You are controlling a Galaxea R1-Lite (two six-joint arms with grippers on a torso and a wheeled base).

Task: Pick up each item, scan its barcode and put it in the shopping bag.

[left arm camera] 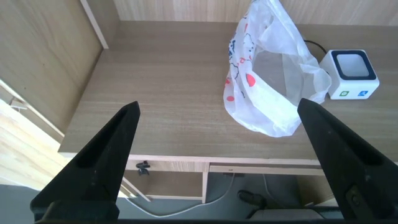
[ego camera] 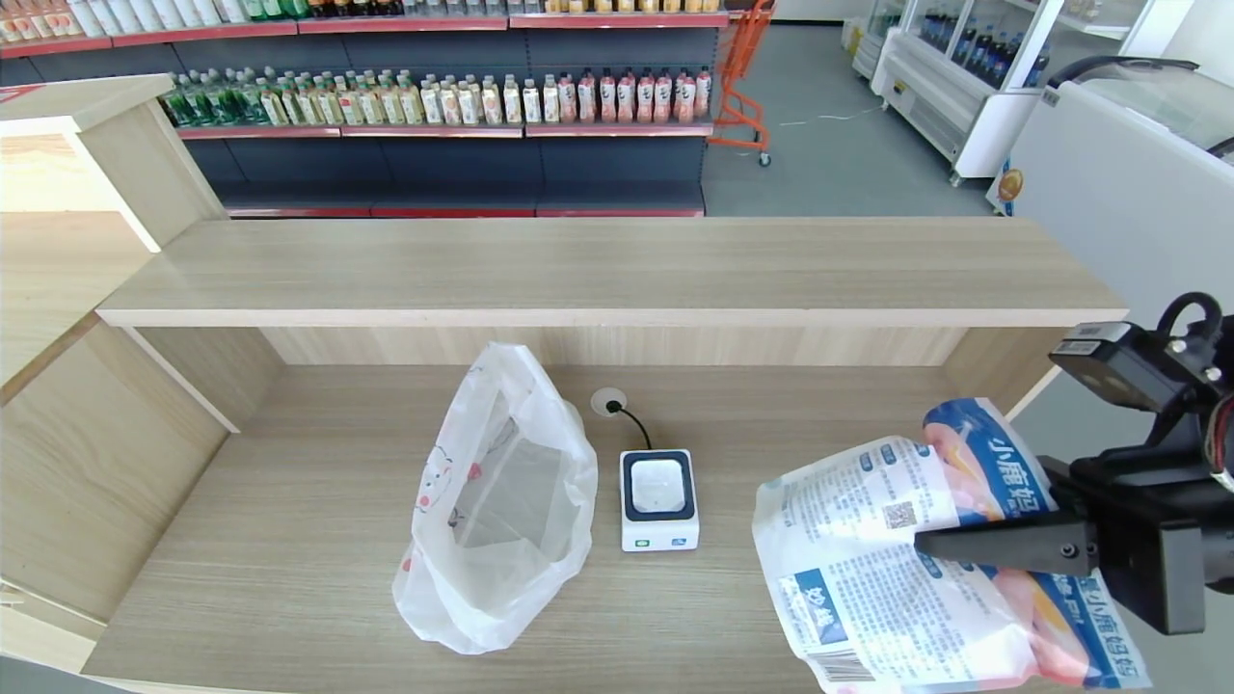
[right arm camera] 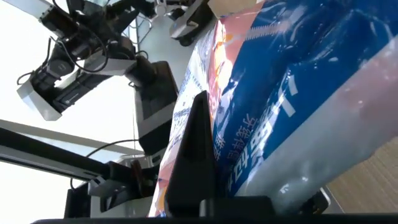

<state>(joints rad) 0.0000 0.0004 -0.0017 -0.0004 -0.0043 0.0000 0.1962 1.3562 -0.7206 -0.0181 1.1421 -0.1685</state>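
A large blue, white and pink food packet (ego camera: 897,569) hangs over the counter's right front, its printed back with a barcode facing up. My right gripper (ego camera: 974,545) is shut on its right side; up close the packet (right arm camera: 298,106) presses against one dark finger (right arm camera: 196,155). A white barcode scanner (ego camera: 658,499) with a dark window sits mid-counter, left of the packet. Further left stands the translucent white shopping bag (ego camera: 501,501) with its mouth open. My left gripper (left arm camera: 217,162) hovers open over the counter's front left edge, with the bag (left arm camera: 267,74) and scanner (left arm camera: 351,74) beyond it.
The work surface is a recessed wooden counter (ego camera: 289,511) with a raised ledge (ego camera: 607,265) behind and a side wall on the left. The scanner's black cable runs to a grommet hole (ego camera: 608,401). Shop shelves with bottles (ego camera: 434,96) stand beyond.
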